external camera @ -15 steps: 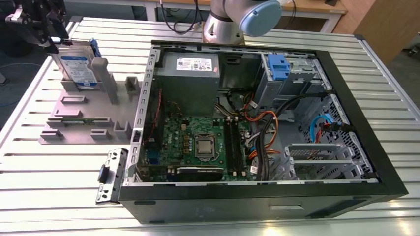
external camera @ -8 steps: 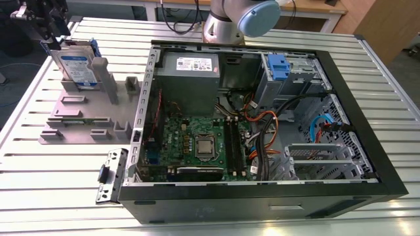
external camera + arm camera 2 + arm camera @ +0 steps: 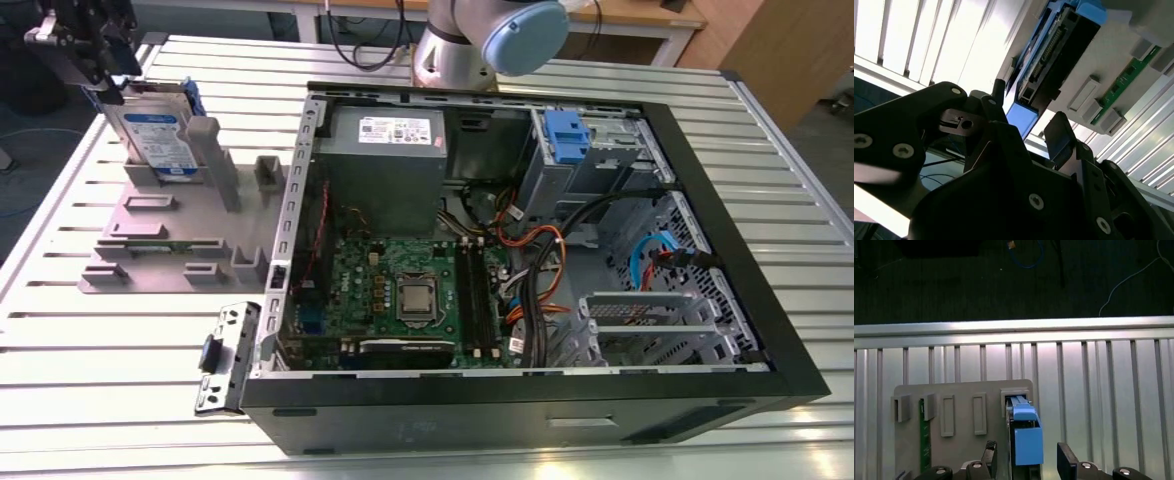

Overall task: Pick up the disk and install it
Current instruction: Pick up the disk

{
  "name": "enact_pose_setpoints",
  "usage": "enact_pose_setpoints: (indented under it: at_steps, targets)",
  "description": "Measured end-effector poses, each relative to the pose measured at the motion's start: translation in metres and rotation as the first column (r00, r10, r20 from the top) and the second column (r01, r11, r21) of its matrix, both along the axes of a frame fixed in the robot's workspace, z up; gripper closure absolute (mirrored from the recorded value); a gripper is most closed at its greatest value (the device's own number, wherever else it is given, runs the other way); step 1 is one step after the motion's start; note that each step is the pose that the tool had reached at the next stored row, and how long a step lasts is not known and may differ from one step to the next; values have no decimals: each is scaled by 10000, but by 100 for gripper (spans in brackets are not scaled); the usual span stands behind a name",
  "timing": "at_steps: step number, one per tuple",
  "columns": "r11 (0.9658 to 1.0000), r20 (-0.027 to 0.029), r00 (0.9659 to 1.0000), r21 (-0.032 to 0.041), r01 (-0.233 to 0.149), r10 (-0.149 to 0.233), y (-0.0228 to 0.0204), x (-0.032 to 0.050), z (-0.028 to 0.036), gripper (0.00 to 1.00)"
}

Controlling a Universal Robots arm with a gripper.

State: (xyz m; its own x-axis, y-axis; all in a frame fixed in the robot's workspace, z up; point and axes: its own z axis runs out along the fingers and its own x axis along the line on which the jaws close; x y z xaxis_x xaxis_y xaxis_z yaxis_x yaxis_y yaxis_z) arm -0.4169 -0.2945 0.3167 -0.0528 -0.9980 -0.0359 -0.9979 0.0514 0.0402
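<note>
- Judged to be in the pick-up step, at the approach: no grasp made, nothing installed yet.
- Found the disk (image 3: 155, 132) standing on edge in a slot of the grey holder (image 3: 160, 225). Sits near the bench (image 3: 120, 400) corner at the exterior view's far left, beside the open computer case (image 3: 467, 415) but apart from it.
- Found the gripper (image 3: 1027, 447) hanging at the disk's upper end, partly open and carrying nothing. Cannot tell whether just above that end or already level with it.
- Noted in the first wrist view the fingers (image 3: 1066, 460) straddling the blue caddy frame seen edge-on, with a clear gap on each side (no contact on either flank, as far as can be told).
- Reckoned for the next move: calls for staying centred over the frame, keeping clear of the holder's posts, and closing squarely on the two flat faces.
- Flagged one risk: an off-centre close likely to tilt the disk in its slot.
</note>
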Motion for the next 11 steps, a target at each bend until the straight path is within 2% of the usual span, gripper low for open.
enact_pose_setpoints:
  at_steps: [11]
  targets:
    - [10000,-1,10000,0,-83,83,1,-9,-152,42]
